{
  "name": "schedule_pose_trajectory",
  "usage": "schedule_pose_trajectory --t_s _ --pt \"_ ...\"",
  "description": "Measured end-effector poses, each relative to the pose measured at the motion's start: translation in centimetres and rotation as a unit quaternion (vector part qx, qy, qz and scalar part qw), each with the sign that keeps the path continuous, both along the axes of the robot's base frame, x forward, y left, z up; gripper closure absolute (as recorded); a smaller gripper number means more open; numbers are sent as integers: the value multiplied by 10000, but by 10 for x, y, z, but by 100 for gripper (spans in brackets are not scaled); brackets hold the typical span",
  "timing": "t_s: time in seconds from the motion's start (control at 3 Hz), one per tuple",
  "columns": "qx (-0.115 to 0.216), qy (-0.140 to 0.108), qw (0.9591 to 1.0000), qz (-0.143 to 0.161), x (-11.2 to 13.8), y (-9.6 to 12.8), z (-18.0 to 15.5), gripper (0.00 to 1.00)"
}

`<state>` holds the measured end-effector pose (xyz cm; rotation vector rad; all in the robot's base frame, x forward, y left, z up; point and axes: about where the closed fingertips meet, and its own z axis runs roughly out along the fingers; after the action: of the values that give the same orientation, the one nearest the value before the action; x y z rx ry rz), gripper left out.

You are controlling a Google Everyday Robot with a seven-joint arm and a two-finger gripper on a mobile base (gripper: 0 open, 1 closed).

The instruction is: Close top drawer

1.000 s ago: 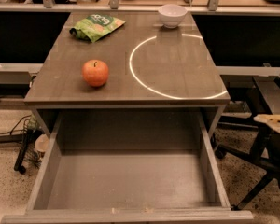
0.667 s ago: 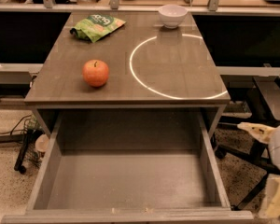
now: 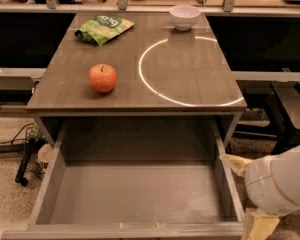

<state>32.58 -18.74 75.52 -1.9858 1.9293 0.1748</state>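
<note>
The top drawer (image 3: pixel 135 194) is a wide, deep, plain grey box. It stands pulled fully out under the grey table top (image 3: pixel 190 79), and its inside is empty. Its front panel (image 3: pixel 125 230) runs along the bottom edge of the view, and its handle is out of sight. My gripper (image 3: pixel 236 164) shows as a beige tip at the lower right, just outside the drawer's right wall. The white rounded arm (image 3: pixel 281 184) is behind it.
On the table top lie a red apple (image 3: pixel 102 77), a green snack bag (image 3: pixel 104 28) and a white bowl (image 3: pixel 185 16). Cables and a dark stand (image 3: pixel 27 156) lie on the floor to the left. A dark frame (image 3: pixel 290 109) stands at the right.
My arm has come further into view from the lower right, toward the drawer's right wall. The drawer and the things on the table have not moved.
</note>
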Motion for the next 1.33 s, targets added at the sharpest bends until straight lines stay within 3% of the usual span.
schedule_pose_trajectory --t_s 0.67,1.33 --pt "103 -10 9997 242 -5 32 -47 0" --pt "254 -155 9991 303 1 49 -66 0"
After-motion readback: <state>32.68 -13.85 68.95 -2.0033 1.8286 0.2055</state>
